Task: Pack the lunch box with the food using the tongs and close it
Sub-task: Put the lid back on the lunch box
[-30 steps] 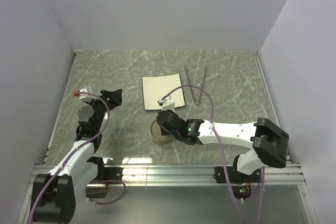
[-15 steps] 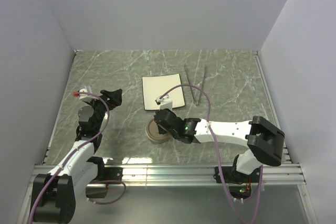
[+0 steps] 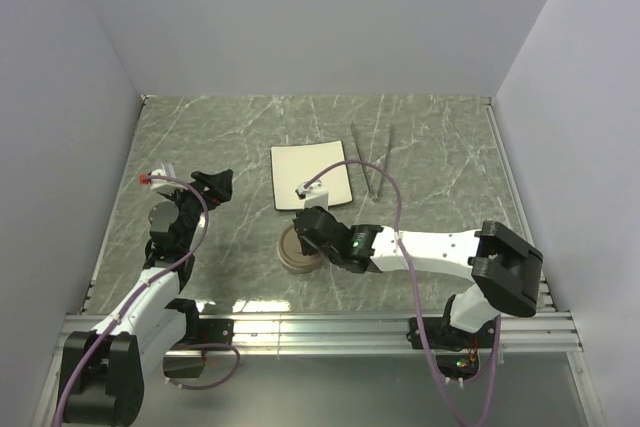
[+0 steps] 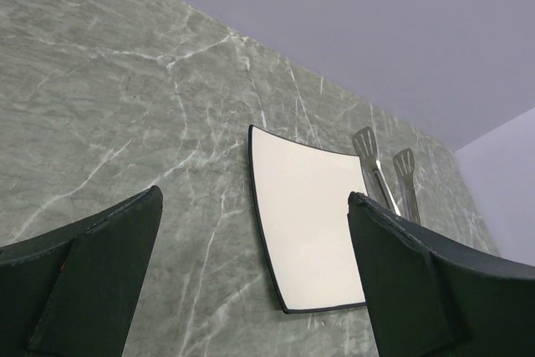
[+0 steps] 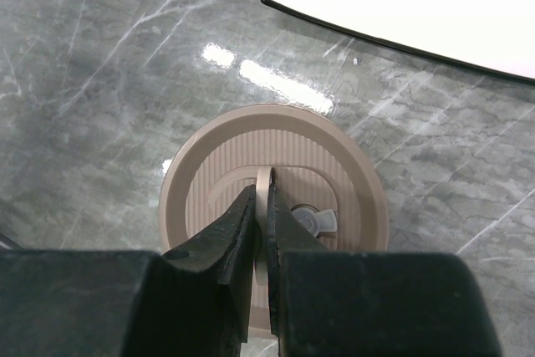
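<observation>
Pinching the thin handle (image 5: 264,180) of the brown lid (image 5: 213,165), the right claw (image 5: 262,198) is closed narrow over the lunch box (image 3: 292,252), which sits on the tabletop (image 3: 450,147) near the white plate (image 3: 312,172), so keep the lid level and centred, seating it squarely before releasing.

We look down from high behind the near edge, taking in the whole worktop (image 3: 200,137). Left wrist: we sit low, facing out across the white plate (image 4: 313,223) toward the tongs (image 4: 366,141), both also in the overhead. Right wrist: we hang close above the lunch box lid (image 5: 276,148), plate edge along the top.
</observation>
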You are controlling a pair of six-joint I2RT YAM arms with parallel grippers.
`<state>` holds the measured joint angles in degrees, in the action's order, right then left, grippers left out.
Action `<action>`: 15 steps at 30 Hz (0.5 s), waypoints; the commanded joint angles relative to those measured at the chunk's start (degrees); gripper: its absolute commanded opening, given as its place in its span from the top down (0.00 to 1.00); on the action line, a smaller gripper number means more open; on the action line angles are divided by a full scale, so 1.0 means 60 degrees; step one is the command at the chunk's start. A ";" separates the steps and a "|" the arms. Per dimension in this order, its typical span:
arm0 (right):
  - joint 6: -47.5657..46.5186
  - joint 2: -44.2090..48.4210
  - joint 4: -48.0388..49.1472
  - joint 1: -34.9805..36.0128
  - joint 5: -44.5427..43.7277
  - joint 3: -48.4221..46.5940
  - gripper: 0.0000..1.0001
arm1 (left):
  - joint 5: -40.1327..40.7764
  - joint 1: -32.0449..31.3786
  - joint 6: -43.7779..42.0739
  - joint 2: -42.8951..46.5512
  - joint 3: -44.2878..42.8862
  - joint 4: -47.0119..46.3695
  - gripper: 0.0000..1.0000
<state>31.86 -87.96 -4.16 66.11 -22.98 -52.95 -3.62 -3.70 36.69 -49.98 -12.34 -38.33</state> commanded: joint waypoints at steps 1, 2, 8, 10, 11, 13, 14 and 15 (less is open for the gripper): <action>-0.0080 0.0451 0.0386 -0.0031 -0.0110 -0.0345 1.00 | -0.0100 0.0046 0.0038 0.0024 0.0079 -0.0409 0.01; -0.0080 0.0452 0.0372 -0.0031 -0.0110 -0.0389 1.00 | -0.0115 0.0046 0.0038 0.0009 0.0079 -0.0409 0.00; -0.0109 0.0129 0.0342 -0.0031 0.0168 -0.0594 1.00 | -0.0086 0.0046 0.0038 0.0038 0.0079 -0.0395 0.00; -0.0138 0.0085 0.0343 -0.0032 0.0183 -0.0638 1.00 | -0.0086 0.0046 0.0038 0.0038 0.0079 -0.0395 0.00; -0.0139 0.0085 0.0328 -0.0031 0.0183 -0.0667 1.00 | -0.0115 0.0046 0.0038 0.0038 0.0079 -0.0395 0.01; -0.0153 0.0071 0.0299 -0.0031 0.0168 -0.0667 1.00 | -0.0100 0.0046 0.0038 0.0009 0.0079 -0.0395 0.01; -0.0153 0.0027 0.0284 -0.0031 0.0154 -0.0667 1.00 | -0.0115 0.0046 0.0038 0.0009 0.0079 -0.0395 0.00; -0.0139 -0.0031 0.0255 -0.0031 0.0125 -0.0682 1.00 | -0.0100 0.0046 0.0038 0.0009 0.0079 -0.0395 0.00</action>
<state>31.57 -87.68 -3.88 66.11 -21.45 -54.35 -3.64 -3.70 36.69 -50.09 -12.34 -38.33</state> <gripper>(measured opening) 0.127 0.995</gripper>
